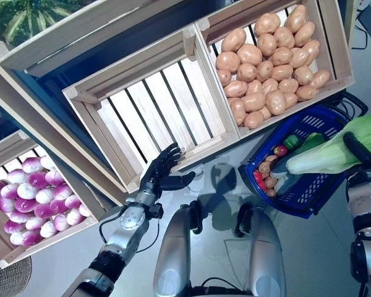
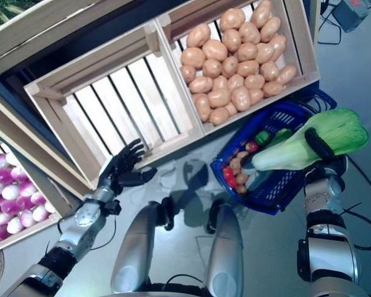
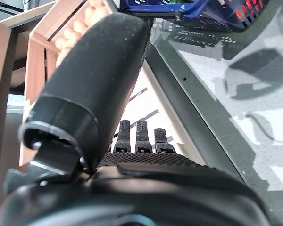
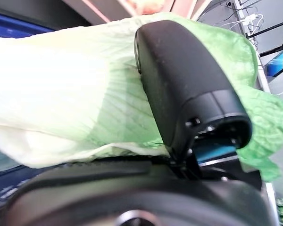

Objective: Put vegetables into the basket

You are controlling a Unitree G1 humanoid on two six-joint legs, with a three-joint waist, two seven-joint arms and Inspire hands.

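Observation:
My right hand (image 2: 321,159) is shut on a pale green cabbage (image 2: 309,141) and holds it over the right edge of the blue basket (image 1: 324,120); the thumb (image 4: 184,89) curls over the leaves (image 4: 85,108). The basket stands on the floor below the potato crate (image 1: 269,62) and holds small red, green and brown vegetables (image 1: 273,167). My left hand (image 1: 164,173) is open, fingers spread, in front of the empty wooden crate (image 1: 154,105), holding nothing.
A crate of purple-white turnips (image 1: 31,198) lies at the left. A crate with a striped green melon (image 1: 31,18) sits at the top left. Grey floor lies below the crates.

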